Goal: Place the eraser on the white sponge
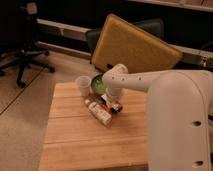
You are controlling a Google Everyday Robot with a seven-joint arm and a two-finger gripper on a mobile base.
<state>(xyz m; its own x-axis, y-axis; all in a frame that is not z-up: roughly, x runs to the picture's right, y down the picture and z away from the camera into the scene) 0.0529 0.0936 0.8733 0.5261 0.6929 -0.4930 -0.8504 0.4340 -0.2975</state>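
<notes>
My arm reaches from the right over the wooden table (75, 145). Its gripper (112, 100) points down at the table's middle, just behind the white-and-tan bottle (99, 113). A small block with red and dark parts, the eraser (117, 107), lies right under the gripper's tip. I cannot tell whether the gripper holds it. A pale flat patch beside it to the left looks like the white sponge (105, 99), mostly hidden by the gripper.
A clear plastic cup (83, 84) and a green bowl (98, 82) stand behind the gripper. A big yellow board (135, 47) leans past the table's far edge. An office chair (22, 55) stands on the floor at left.
</notes>
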